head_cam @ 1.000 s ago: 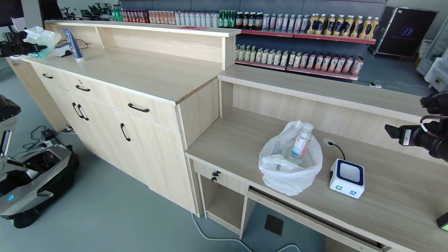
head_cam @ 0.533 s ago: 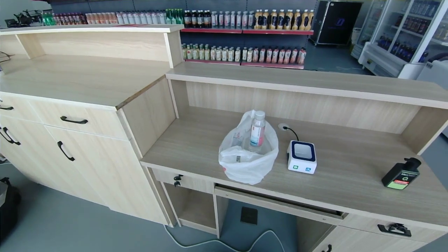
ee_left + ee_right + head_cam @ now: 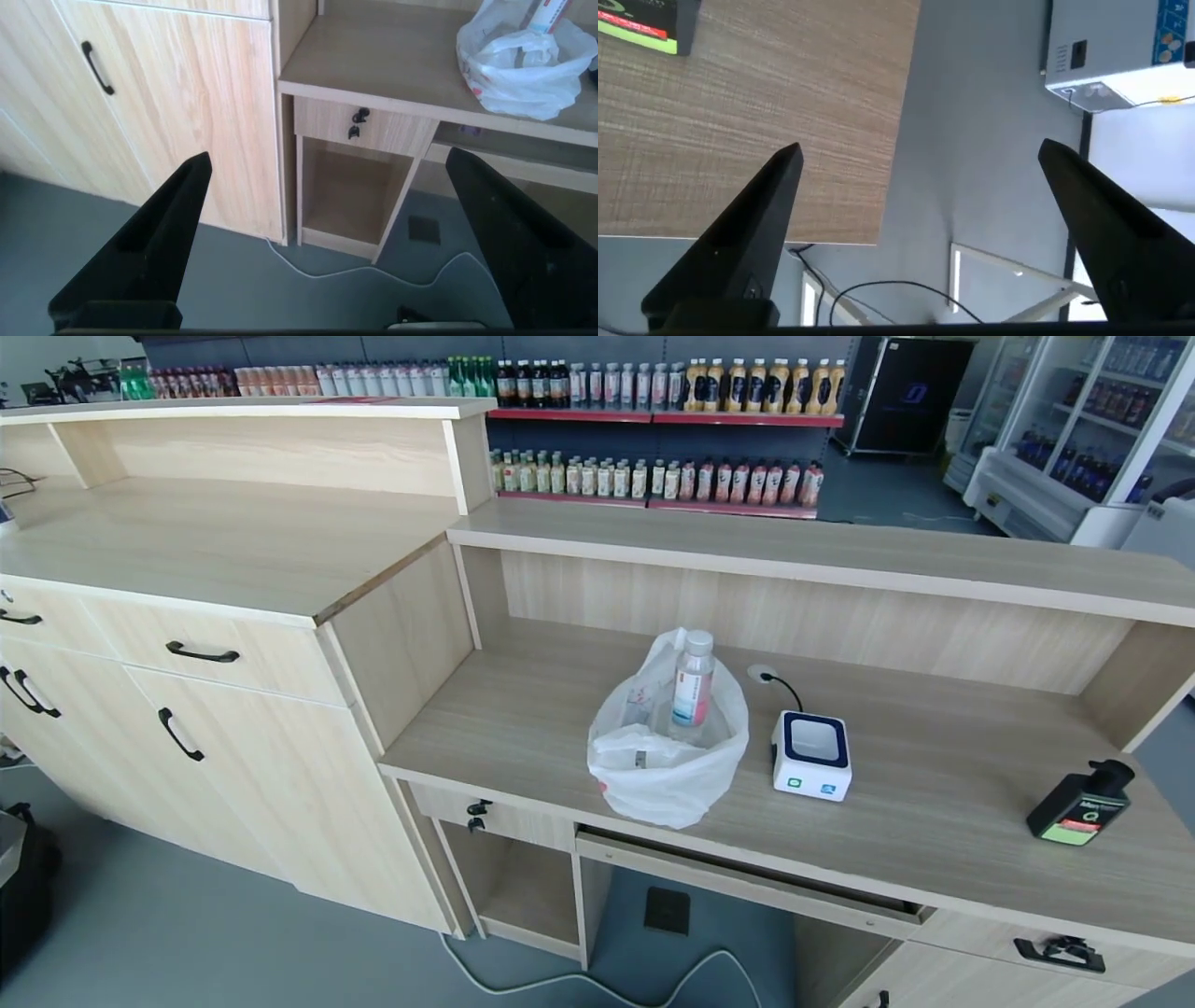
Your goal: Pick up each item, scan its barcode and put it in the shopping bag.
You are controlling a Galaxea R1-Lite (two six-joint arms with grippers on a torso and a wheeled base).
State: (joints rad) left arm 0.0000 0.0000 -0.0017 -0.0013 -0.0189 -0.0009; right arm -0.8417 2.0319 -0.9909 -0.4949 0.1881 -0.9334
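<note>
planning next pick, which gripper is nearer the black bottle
Right. Right gripper is at the counter end by the black bottle; left gripper is higher, on the near side of the shopping bag.

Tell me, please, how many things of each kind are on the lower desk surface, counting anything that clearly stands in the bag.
shopping bag: 1
clear bottle, upright in the bag: 1
black pump bottle: 1
scanner: 1
Total: 4. What else is in the bag cannot be made out.
</note>
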